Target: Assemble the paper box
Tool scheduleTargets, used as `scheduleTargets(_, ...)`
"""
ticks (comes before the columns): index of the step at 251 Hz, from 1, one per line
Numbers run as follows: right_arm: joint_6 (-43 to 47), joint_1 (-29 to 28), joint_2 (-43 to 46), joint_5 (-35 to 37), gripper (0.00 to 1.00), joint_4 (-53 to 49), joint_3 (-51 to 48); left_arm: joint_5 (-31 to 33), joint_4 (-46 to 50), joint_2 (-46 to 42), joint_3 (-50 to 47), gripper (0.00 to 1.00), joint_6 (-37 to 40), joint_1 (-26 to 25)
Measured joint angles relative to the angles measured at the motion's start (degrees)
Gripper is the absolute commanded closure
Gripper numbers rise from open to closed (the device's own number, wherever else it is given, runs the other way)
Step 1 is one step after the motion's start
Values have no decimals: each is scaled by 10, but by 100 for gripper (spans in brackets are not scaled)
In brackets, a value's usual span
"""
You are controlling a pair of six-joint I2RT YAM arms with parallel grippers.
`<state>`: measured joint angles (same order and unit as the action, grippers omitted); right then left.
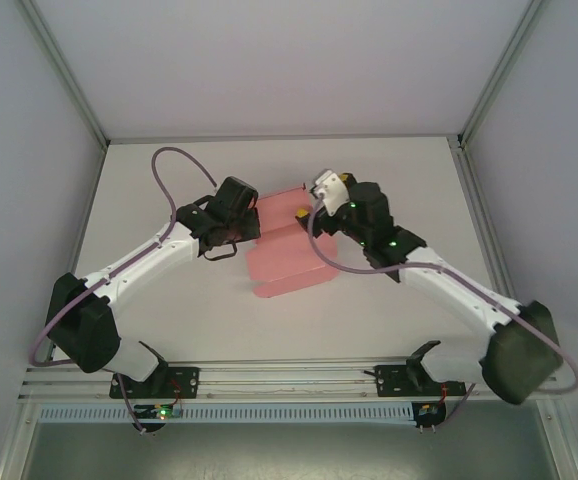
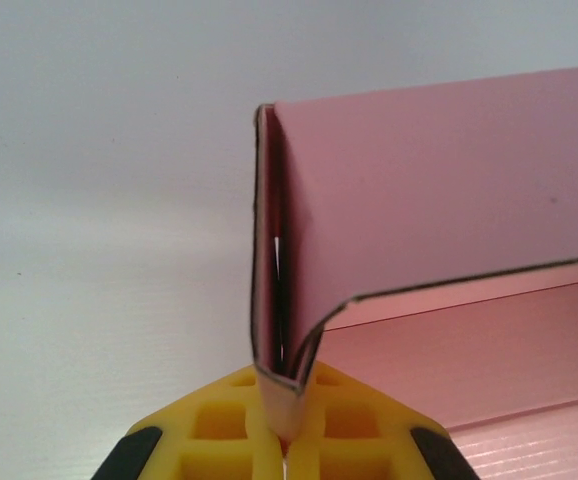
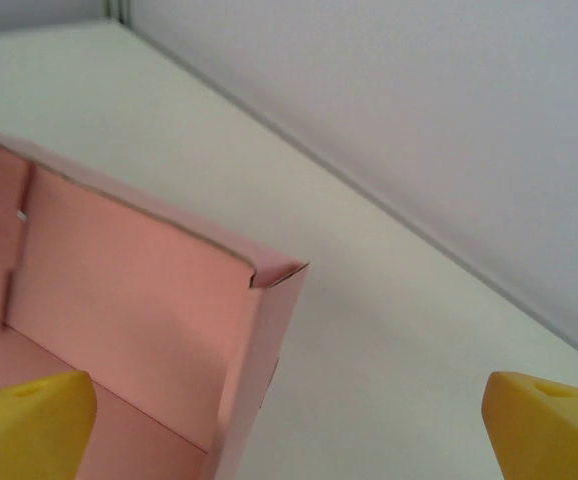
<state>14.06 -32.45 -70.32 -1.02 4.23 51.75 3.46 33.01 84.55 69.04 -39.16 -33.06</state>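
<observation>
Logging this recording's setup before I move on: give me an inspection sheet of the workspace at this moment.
Surface: plain white table, no marks seen.
Job's things: pink thin-card paper box, partly folded, some walls raised, one panel still flat.
Clutter: nothing seen.
Grippers: left gripper shut on a folded box wall; right gripper open over a box corner.
Cables: purple cables loop along both arms.
Surroundings: pale enclosure walls, aluminium frame rail at the near edge.

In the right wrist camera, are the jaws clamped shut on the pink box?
No, the right gripper has its jaws spread wide apart, with nothing of the paper box pinched between them.
</observation>
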Motion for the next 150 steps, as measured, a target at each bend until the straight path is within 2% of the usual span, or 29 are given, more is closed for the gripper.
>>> scheduleTargets(46,-47,25,62,-37,2,-7,-17,0,-1,0,0,100,23,0)
scheduleTargets(108,-107,58,64,-44,2,-53,-26,2,-3,0,1,100,89,0)
scheduleTargets(150,-147,56,49,-64,2,-68,-26,13,2,10,35,100,93,0)
